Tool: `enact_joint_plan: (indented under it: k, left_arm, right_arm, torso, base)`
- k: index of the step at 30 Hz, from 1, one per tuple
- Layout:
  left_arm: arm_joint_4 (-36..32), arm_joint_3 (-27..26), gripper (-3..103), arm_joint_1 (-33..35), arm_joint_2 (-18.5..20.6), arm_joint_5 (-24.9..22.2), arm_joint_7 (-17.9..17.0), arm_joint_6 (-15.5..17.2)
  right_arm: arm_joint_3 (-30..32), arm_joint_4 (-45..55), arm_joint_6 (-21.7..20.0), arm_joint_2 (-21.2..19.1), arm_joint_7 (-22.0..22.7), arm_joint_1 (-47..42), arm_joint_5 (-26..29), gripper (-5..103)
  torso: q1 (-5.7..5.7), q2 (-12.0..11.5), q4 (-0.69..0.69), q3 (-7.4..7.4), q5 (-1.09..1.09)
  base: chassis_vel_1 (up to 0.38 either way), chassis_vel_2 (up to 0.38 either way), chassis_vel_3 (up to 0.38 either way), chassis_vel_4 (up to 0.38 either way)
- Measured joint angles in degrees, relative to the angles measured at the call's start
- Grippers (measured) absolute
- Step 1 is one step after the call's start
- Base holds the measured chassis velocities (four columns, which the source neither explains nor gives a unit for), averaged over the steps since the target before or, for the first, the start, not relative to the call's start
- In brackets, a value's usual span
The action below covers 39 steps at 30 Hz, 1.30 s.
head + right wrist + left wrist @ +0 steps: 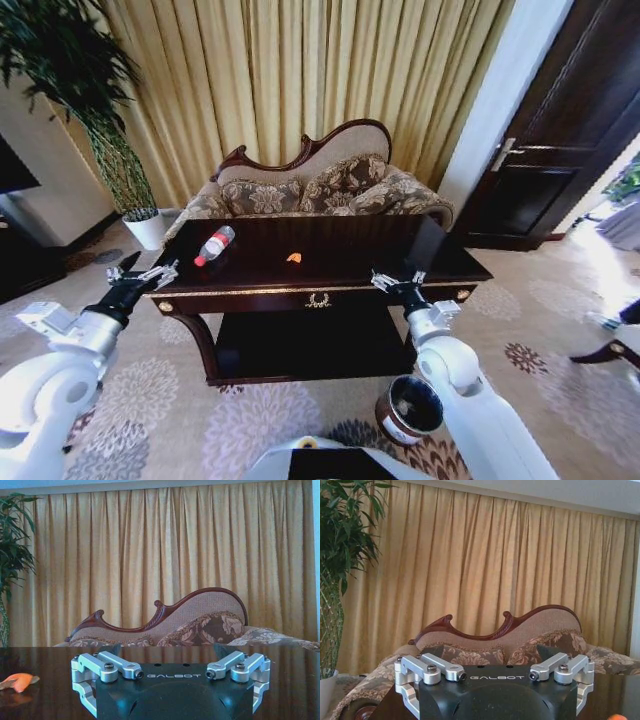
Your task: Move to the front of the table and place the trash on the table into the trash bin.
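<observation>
Risk: a low approach would strike the table [330,285] edge, though both grippers sit higher than its front rim. Left gripper [158,274]: released, empty; bottle [214,246] lies just ahead and inboard. Orange scrap [294,258] lies mid-table, between the grippers. Right gripper [398,281]: released, empty; trash bin [409,409] stands below it, beside the forearm.

Both arms: glossy white rounded shells ending in black wrist sections. Left gripper [150,273] and right gripper [398,280]: black housing marked "GALBOT" in white, silver machined finger linkages joined by dark screws. Base edge is white with a yellow ring.
</observation>
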Motion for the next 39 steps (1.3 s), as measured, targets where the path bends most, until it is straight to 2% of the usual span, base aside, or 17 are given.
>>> enact_joint_plan:
  k: [8,10,11,18,19,21,23,27,32,36,39]
  left_arm:
    - [-0.2,-0.1,100,0.2,-0.3,0.1,0.1,-0.1]
    - [-0.3,-0.2,100,0.3,-0.6,0.1,0.1,-0.1]
    - [-0.4,-0.2,100,0.4,-0.9,0.2,0.1,-0.1]
    - [-1.1,-0.4,100,1.0,-1.8,0.6,0.1,-0.1]
    - [-1.5,-1.0,100,1.7,-2.5,0.7,0.1,-0.1]
    - [-1.8,-1.3,100,2.2,-2.9,0.7,0.1,-0.1]
    - [-2.3,-2.0,100,3.8,-4.3,1.5,0.7,-0.3]
    - [-2.6,-2.5,100,4.8,-5.5,2.1,1.1,-0.6]
    - [-3.1,-4.8,100,6.2,-7.4,2.2,1.1,-0.6]
    - [-3.3,-6.0,100,6.6,-8.1,1.8,1.1,-0.6]
    - [-3.3,-7.2,100,6.9,-9.3,1.5,1.1,-0.6]
  right_arm:
    - [-0.7,0.3,0.5,-0.9,-0.7,0.0,0.0,100]
    - [-1.7,2.7,-3.0,-1.8,-0.4,0.1,2.2,100]
    - [-2.6,4.6,-6.1,-2.7,0.1,0.8,5.1,100]
    - [-6.0,4.2,-9.2,-6.4,1.5,5.7,10.2,100]
    - [-7.9,3.8,-11.7,-8.5,3.1,8.8,12.8,100]
    - [-8.5,3.7,-12.8,-9.3,3.4,9.9,14.0,100]
    - [-11.4,2.7,-14.9,-11.8,3.8,13.2,16.8,100]
    - [-14.8,1.1,-15.3,-13.8,4.0,15.9,18.4,100]
    - [-22.0,-2.6,-15.3,-16.4,3.9,22.0,21.0,100]
    - [-24.9,-4.0,-15.3,-16.7,3.9,25.6,22.1,100]
    - [-30.2,-6.2,-16.0,-16.2,5.5,32.2,24.8,100]
  torso:
    - [0.0,0.0,0.0,0.0,0.0]
    - [0.04,0.0,0.0,0.01,0.0]
    - [0.04,0.0,-0.01,0.01,0.0]
    - [-0.02,0.0,0.0,-0.02,0.0]
    - [-0.02,0.0,0.01,-0.02,0.0]
    - [-0.02,0.0,0.01,-0.02,0.0]
    - [-0.01,0.0,0.0,-0.01,-0.01]
    - [0.0,0.0,0.0,0.0,0.0]
    - [-0.01,0.0,0.0,-0.01,0.0]
    - [0.0,0.0,0.0,0.0,0.0]
    - [0.0,0.0,0.0,0.0,0.0]
  base:
    - [-0.129,0.115,0.123,-0.132]
    - [-0.076,0.097,0.07,-0.047]
    - [0.0,0.0,0.0,0.0]
    - [0.0,0.0,0.0,0.0]
    - [0.0,0.0,0.0,0.0]
    - [0.0,0.0,0.0,0.0]
    - [0.0,0.0,0.0,0.0]
    - [0.0,0.0,0.0,0.0]
    - [0.0,0.0,0.0,0.0]
    - [0.0,0.0,0.0,0.0]
    - [0.0,0.0,0.0,0.0]
